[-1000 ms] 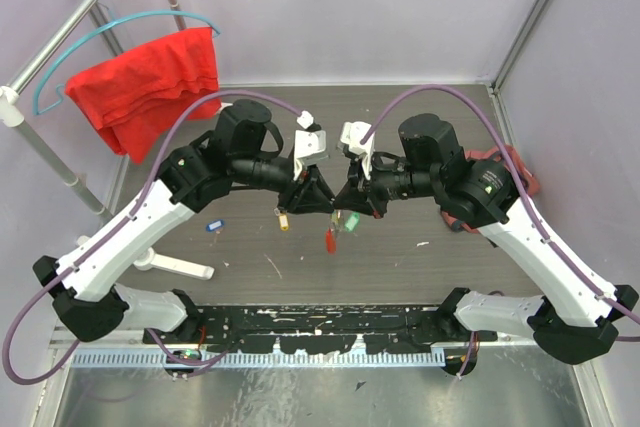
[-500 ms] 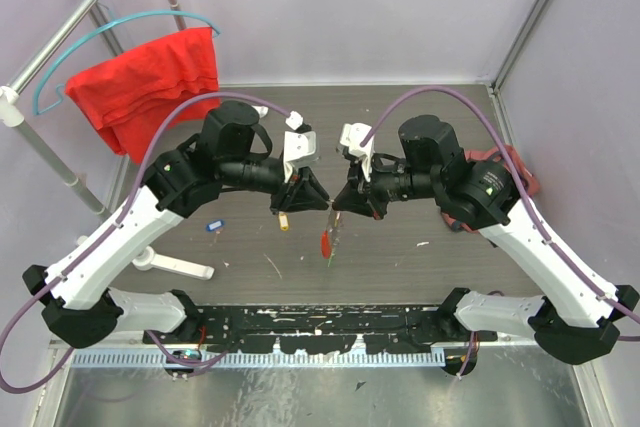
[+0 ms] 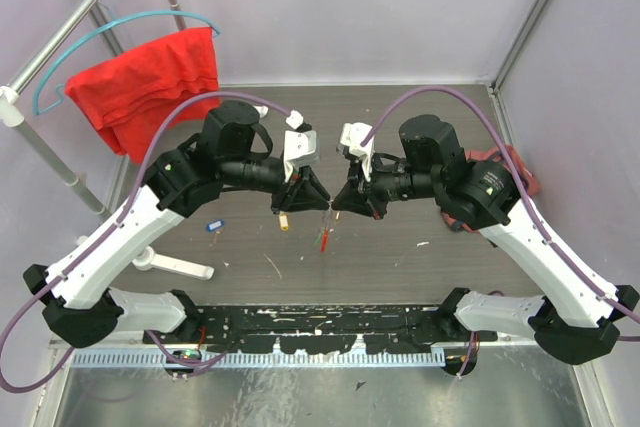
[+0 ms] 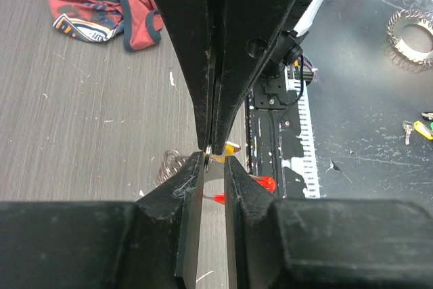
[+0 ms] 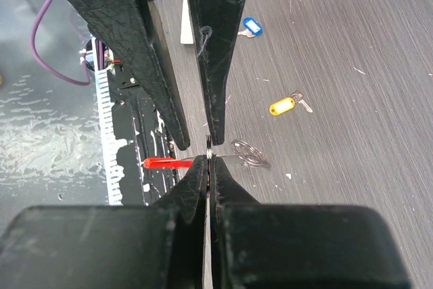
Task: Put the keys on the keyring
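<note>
In the last second the left end effector [image 4: 213,162] has narrowed to a slim gap, gripping or not I cannot tell, against the right end effector [image 5: 208,160], clamped shut on the keyring [image 5: 166,162] hanging above the table [image 5: 358,140], so threading is probably under way

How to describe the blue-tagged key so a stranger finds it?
Look at the dark table, on the left arm's side. The blue-tagged key lies beside that arm's white forearm. Its neighbour toward the middle, the yellow-tagged key, differs in tag colour.
</note>
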